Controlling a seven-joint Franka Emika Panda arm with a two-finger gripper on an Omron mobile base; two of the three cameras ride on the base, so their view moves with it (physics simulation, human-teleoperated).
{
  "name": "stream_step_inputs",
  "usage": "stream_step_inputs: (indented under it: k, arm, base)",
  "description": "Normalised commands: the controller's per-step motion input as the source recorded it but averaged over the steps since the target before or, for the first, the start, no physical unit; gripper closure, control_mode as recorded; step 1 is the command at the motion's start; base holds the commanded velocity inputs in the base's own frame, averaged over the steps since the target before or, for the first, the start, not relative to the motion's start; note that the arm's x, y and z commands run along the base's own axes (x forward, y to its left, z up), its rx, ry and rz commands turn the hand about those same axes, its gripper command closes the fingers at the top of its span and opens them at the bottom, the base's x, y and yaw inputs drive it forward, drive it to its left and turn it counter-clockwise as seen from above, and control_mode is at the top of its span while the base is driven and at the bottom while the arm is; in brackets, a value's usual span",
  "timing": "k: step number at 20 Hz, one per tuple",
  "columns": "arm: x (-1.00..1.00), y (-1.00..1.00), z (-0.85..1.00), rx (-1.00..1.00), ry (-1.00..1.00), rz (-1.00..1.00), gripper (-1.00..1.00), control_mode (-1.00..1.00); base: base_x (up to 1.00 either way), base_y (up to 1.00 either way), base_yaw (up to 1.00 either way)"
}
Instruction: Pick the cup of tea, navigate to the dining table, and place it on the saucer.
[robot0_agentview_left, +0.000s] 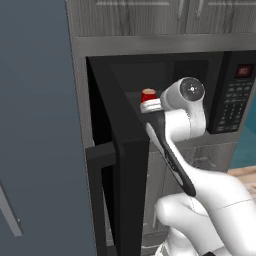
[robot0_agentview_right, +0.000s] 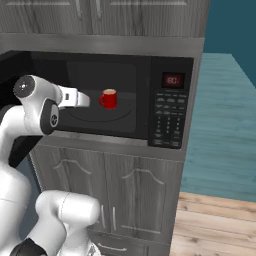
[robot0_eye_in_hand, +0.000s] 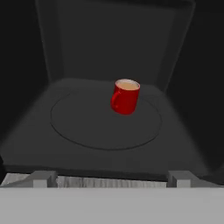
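The black microwave door (robot0_agentview_left: 125, 170) is swung open at left. The two-finger gripper (robot0_eye_in_hand: 112, 178) is held wide apart, empty, before the dark cavity, where the small red cylindrical mug of light brown tea (robot0_eye_in_hand: 125, 96) is stood upright on the round turntable (robot0_eye_in_hand: 78, 127). The keypad panel (robot0_agentview_right: 168, 117) is seen at right.

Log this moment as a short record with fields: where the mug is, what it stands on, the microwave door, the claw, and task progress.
mug: red cup of tea standing upright inside the microwave, handle toward the left of the hand view
support: round turntable, mug toward its back right in the hand view
door: microwave door swung open
claw: claw at the microwave's opening, fingers spread, short of the mug, holding nothing
progress: mug not yet grasped
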Motion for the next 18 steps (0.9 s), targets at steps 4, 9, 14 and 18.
stream_step_inputs:
  k: [4,9,14,18]
  arm:
    - [0.09,-0.01,-0.05,0.02,0.0,-0.13,-1.0,-1.0]
    - [0.3,-0.02,-0.06,0.05,0.0,-0.15,-1.0,-1.0]
    - [0.45,0.0,0.0,0.08,0.02,-0.14,-1.0,-1.0]
    - [0.62,0.0,-0.06,0.08,0.02,-0.1,-1.0,-1.0]
  base:
    - [0.0,0.0,0.0]
    - [0.0,0.0,0.0]
    - [0.0,0.0,0.0]
    - [0.0,0.0,0.0]
